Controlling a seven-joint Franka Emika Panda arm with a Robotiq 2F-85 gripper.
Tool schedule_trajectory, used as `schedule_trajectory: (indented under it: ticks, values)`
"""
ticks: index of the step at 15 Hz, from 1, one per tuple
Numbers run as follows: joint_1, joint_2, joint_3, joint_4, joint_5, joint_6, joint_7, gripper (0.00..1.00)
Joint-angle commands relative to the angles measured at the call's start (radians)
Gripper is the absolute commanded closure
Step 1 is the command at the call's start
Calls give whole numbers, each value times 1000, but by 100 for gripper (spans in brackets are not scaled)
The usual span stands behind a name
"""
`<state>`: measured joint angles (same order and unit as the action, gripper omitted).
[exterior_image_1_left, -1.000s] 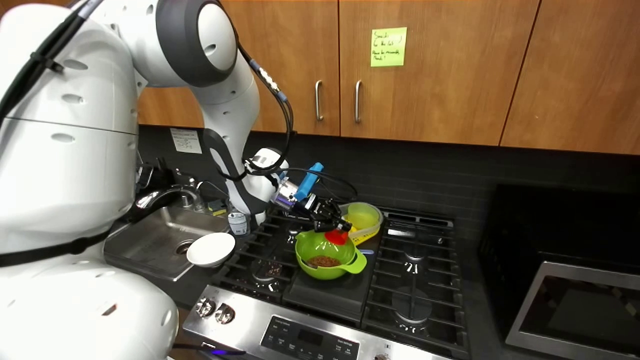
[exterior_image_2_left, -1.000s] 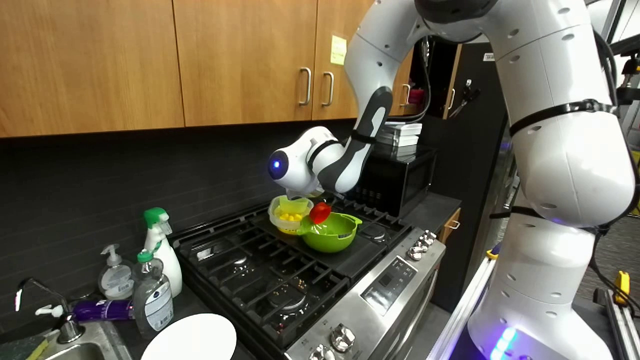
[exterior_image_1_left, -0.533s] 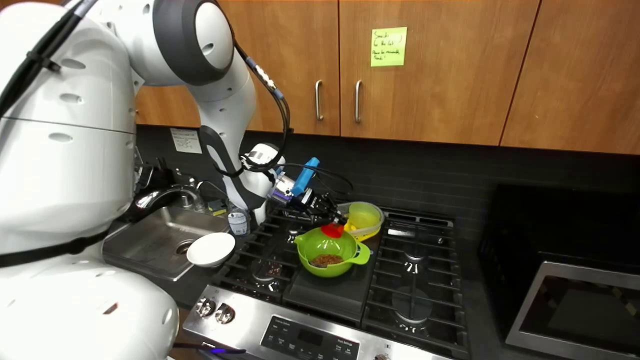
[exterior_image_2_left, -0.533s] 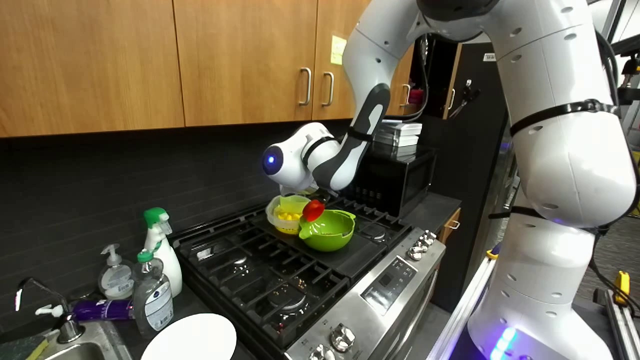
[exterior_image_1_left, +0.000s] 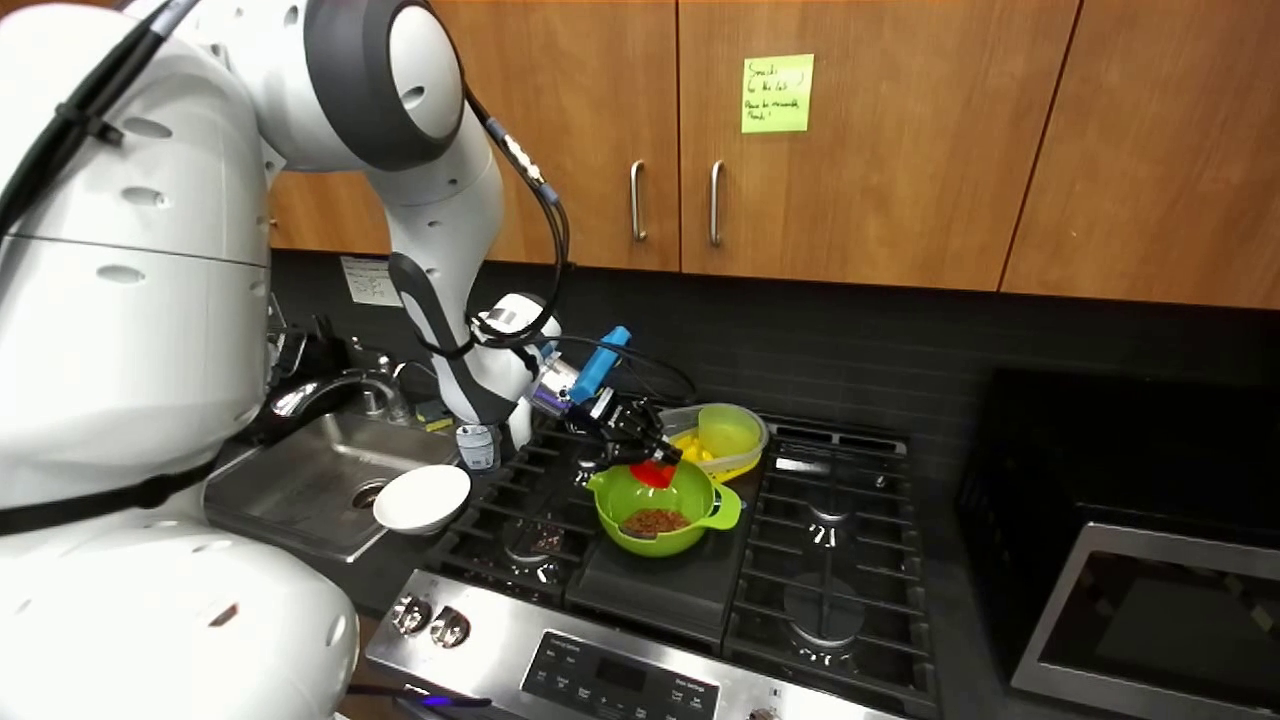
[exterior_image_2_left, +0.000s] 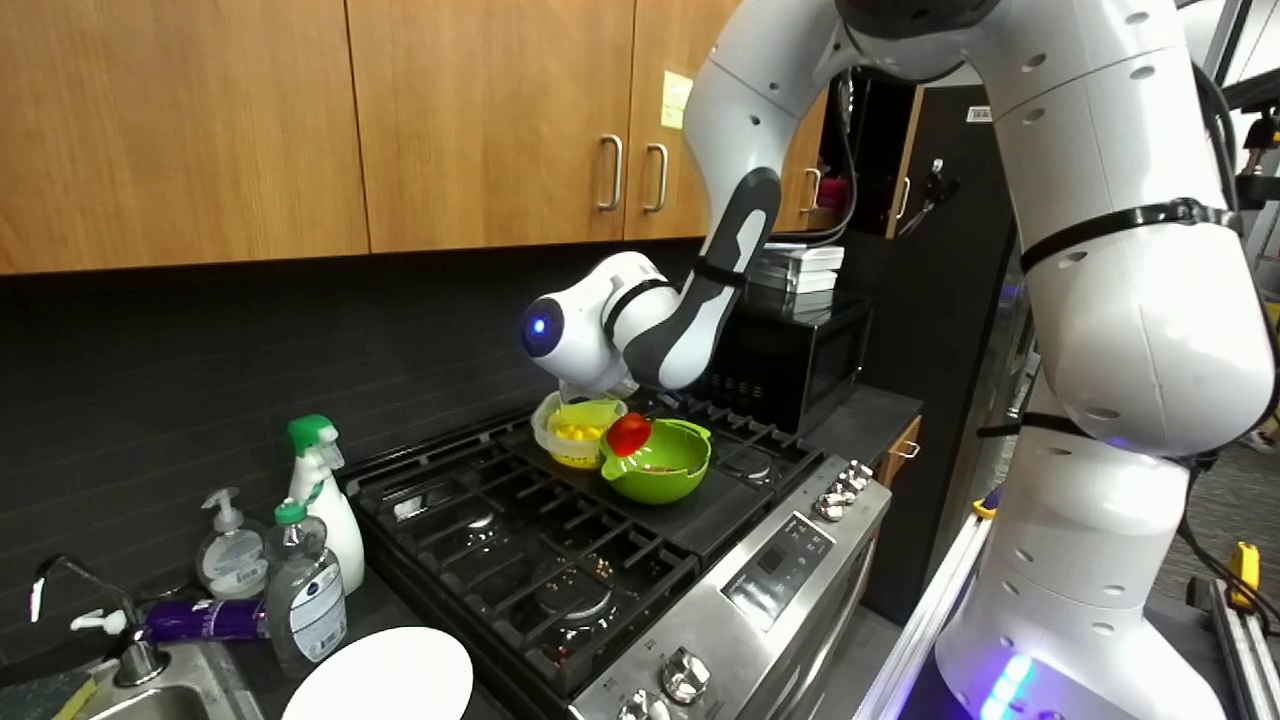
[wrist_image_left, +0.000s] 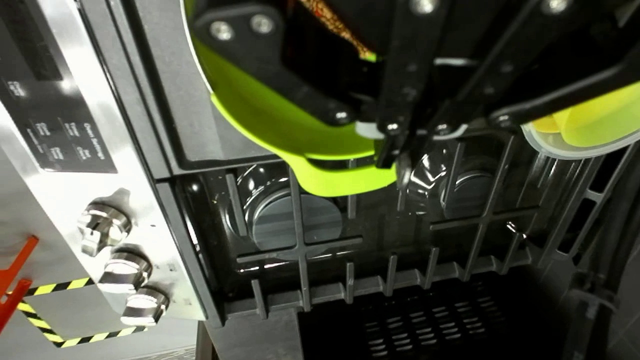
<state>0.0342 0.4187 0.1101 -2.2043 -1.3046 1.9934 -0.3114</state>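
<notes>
My gripper (exterior_image_1_left: 668, 452) is shut on a red cup (exterior_image_1_left: 653, 475), holding it tilted at the rim of a green bowl (exterior_image_1_left: 665, 545). The cup (exterior_image_2_left: 628, 435) and bowl (exterior_image_2_left: 655, 488) show in both exterior views. Whether cup and bowl touch, I cannot tell. Brown grains (exterior_image_1_left: 655, 521) lie in the bowl. In the wrist view the fingertips (wrist_image_left: 392, 150) are close together over the bowl's handle (wrist_image_left: 345, 182); the red cup is hidden there. A clear tub (exterior_image_1_left: 745, 462) with yellow pieces (exterior_image_2_left: 578, 432) and a yellow-green cup (exterior_image_1_left: 728, 430) stands behind the bowl.
The bowl and tub stand on the stove's middle plate (exterior_image_1_left: 650, 590), between black grates (exterior_image_1_left: 830, 560). A white dish (exterior_image_1_left: 422, 497) and sink (exterior_image_1_left: 330, 450) lie to one side, with a spray bottle (exterior_image_2_left: 335, 510) and soap bottles (exterior_image_2_left: 305, 590). A microwave (exterior_image_2_left: 790, 350) stands beyond the stove.
The gripper and red cup have moved toward the bowl's spout side, rising and then lowering slightly. The bowl has shifted a little, its handle farther from the sink.
</notes>
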Motion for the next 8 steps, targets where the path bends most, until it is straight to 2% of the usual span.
schedule_trajectory:
  ticks: [1, 5, 6, 8]
  values:
    - [12, -29, 5, -43, 14, 7, 45, 99]
    - [11, -37, 0, -68, 0, 20, 94, 99]
    - [15, 0, 0, -35, 3, 6, 67, 96]
    - [14, -1, 0, -40, 3, 7, 80, 96]
